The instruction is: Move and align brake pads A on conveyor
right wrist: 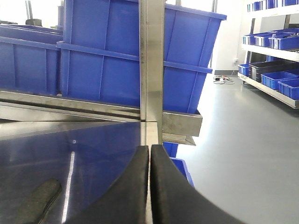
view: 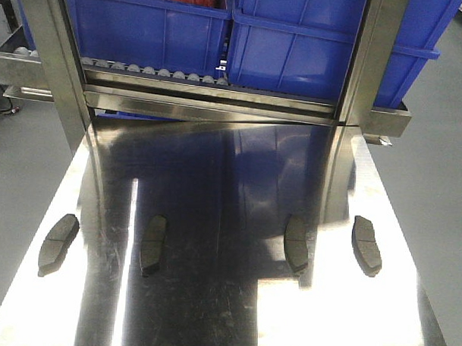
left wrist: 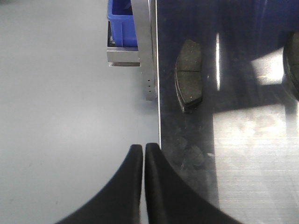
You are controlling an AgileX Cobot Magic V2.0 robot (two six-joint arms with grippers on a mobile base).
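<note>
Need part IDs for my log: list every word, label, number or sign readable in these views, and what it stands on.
No text can be read in any view.
Pads: plain dark faces with a groove, no marking visible.
Blue bins: plain walls, no label visible.
Table: bare steel, reflections only.
Shelf in the right wrist view: too far and small to tell.

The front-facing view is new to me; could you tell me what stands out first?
Four dark brake pads lie in a row across the mirror-bright steel table, none touching. Behind it, big blue bins sit on a roller rack. The left gripper and right gripper are shut, empty.
</note>
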